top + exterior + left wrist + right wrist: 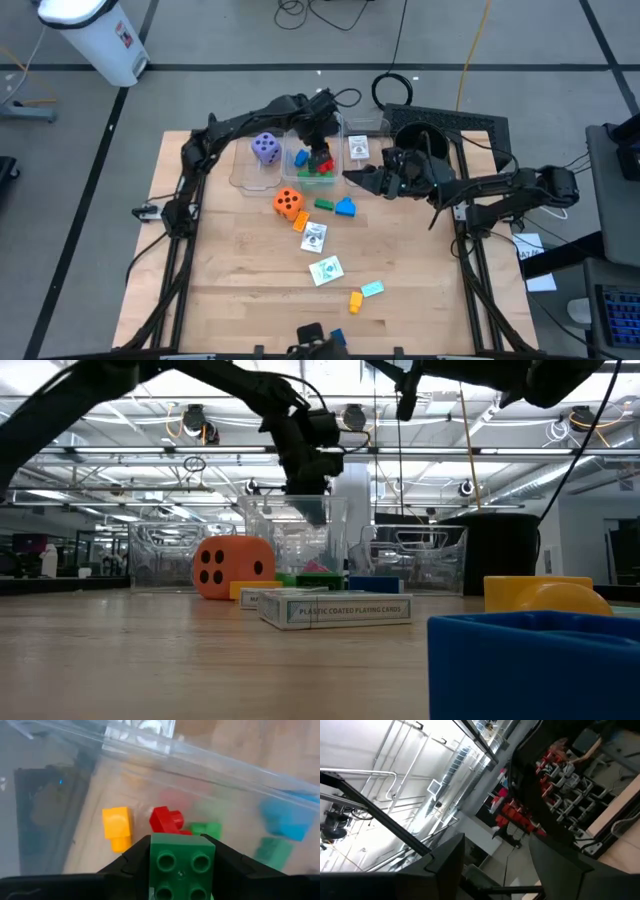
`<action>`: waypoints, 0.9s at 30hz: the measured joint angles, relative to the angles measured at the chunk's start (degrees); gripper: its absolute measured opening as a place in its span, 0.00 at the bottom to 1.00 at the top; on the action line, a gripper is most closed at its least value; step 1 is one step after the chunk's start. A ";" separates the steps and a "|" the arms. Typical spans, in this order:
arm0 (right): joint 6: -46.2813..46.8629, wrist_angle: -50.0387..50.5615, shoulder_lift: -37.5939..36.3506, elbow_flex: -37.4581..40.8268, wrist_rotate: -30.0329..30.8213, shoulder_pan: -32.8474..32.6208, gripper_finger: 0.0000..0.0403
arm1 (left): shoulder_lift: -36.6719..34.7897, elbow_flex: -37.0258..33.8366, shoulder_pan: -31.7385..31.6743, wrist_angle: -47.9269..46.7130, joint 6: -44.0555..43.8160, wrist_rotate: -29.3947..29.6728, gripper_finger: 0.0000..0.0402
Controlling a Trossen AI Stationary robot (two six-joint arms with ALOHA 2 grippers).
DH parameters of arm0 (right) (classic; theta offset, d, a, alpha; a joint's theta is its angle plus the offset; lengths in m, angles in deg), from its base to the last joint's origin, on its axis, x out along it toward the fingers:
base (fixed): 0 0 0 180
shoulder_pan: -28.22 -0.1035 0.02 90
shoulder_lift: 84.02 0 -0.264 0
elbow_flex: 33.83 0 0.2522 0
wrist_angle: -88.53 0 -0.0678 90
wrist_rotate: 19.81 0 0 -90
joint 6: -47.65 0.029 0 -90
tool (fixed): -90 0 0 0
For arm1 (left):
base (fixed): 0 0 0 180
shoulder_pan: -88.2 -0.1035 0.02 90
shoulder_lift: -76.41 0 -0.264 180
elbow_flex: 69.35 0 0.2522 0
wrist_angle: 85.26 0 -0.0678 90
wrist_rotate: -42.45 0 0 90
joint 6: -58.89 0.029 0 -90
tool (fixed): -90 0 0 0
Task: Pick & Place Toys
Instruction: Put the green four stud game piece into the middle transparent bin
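My left gripper [318, 152] reaches down over the middle clear tub [300, 178] at the table's far side, shut on a green block [182, 862]. In the tub below lie a yellow block [117, 826], a red block [166, 819] and another green block [206, 828]. A purple die [265, 148] sits in the tub to the left and a card [358, 148] in the tub to the right. My right gripper [352, 178] hangs open in the air right of the tubs, tipped upward, with nothing between its fingers [447, 862]. My left gripper pinches the green block by two opposite sides [153, 856] between its two fingers, studs facing the wrist camera. The fingers slant down from above into the tub's mouth. The block is lifted clear, above the blocks on the tub's floor.
On the table near the tubs lie an orange die [288, 203], a green block [323, 204], a blue block [345, 207], two cards [314, 237] [326, 270], a teal block [371, 289] and a yellow block [354, 300]. A black pot [420, 140] stands at the far right.
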 joint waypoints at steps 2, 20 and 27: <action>0.83 0.12 -0.50 0.00 -0.30 0.39 0.53 | 1.91 2.00 -0.50 -1.66 0.93 0.58 0.38; -3.18 8.65 -4.03 0.09 2.08 0.56 0.53 | 6.09 1.08 -0.81 -3.55 4.06 1.55 0.34; -3.15 8.51 -4.03 1.30 3.30 0.58 0.53 | 6.06 -0.85 -0.87 -3.32 4.11 1.76 0.37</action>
